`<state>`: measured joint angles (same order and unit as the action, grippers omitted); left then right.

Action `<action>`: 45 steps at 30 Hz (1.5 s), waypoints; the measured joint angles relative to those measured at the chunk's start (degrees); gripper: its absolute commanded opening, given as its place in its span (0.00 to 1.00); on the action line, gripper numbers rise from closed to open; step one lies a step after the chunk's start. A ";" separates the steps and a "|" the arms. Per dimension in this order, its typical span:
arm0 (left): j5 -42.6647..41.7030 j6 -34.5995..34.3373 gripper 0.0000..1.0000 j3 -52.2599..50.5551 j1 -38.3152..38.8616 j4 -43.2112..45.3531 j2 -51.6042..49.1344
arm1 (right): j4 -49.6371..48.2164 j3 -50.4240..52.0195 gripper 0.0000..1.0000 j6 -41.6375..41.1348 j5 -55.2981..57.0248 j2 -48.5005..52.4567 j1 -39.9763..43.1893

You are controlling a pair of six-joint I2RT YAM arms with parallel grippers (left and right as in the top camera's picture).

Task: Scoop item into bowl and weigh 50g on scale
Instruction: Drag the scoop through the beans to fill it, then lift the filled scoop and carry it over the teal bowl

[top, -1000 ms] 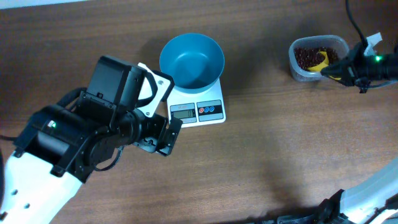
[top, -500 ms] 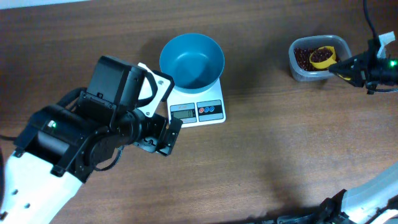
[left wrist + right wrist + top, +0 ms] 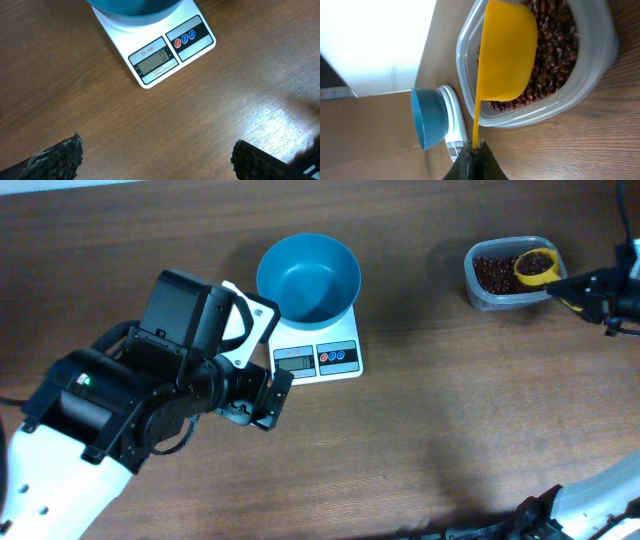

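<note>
At the left, the left gripper (image 3: 157, 167) hovers on the near side of the scale (image 3: 318, 359), fingers spread wide, holding nothing. The bowl (image 3: 308, 275) sits on the scale and is empty; the display seems to read zero. At the right, the yellow scoop (image 3: 535, 266), a second ago dug into the beans (image 3: 488, 273) in the clear tub (image 3: 470, 285), is now lifted over its far right corner, loaded. The right gripper (image 3: 588, 284) pinches its handle. I judge the first carry to the bowl comes next
</note>
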<state>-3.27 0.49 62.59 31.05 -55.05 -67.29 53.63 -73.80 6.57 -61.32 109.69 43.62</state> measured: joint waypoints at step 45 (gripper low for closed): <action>0.02 0.00 0.99 0.00 0.00 0.00 -0.02 | 1.25 0.11 0.04 6.73 -21.53 0.02 -32.52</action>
<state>-3.25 0.49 62.59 31.05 -55.05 -67.31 54.87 -73.69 13.30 -82.85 109.71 11.09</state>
